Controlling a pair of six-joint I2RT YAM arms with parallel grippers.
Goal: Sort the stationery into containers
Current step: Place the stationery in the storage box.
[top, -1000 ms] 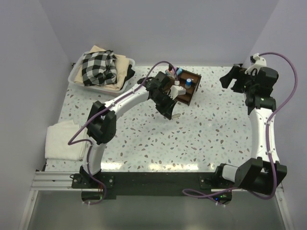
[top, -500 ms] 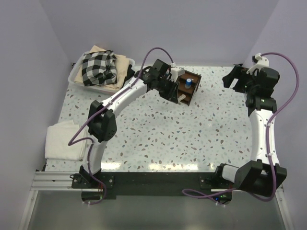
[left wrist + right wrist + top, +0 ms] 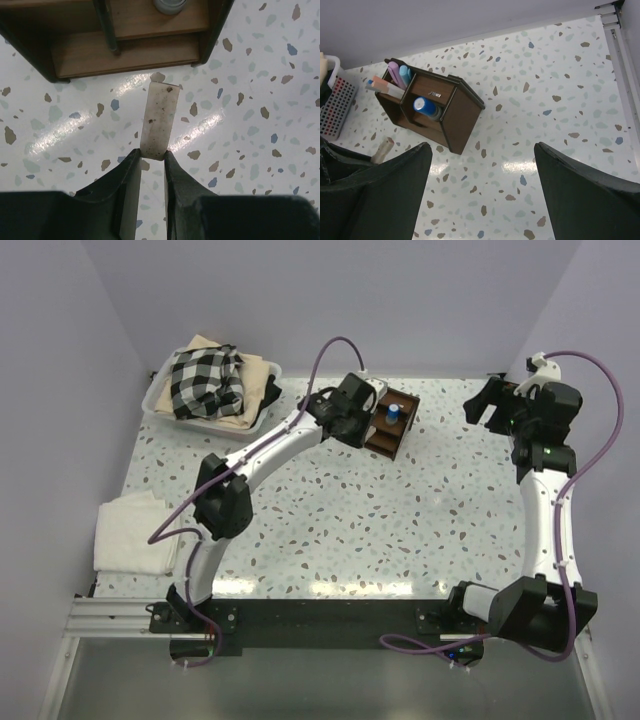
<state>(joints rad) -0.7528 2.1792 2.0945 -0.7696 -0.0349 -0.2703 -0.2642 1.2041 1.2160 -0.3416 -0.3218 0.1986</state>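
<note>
Starting with the top view: shows the left gripper (image 3: 366,422) tucked against the near-left side of the organizer (image 3: 392,432), fingers hidden under the wrist. Puts the right gripper (image 3: 488,406) well apart, with the organizer off beyond its fingers.

Turning to the left wrist: shows the jaws nearly closed, pinching the near end of the beige stub (image 3: 159,120), which juts straight ahead of the fingertips (image 3: 131,167) over the speckled table (image 3: 250,100). Places the organizer's open lower shelf just beyond the stub's far tip.

Ending at the right wrist: shows fingers spread wide, holding nothing. Sets the organizer ahead and left of the hand, holding a blue-grey cylinder (image 3: 425,107), pink marker (image 3: 394,73), light blue marker (image 3: 405,74) and white pen (image 3: 386,88).
</note>
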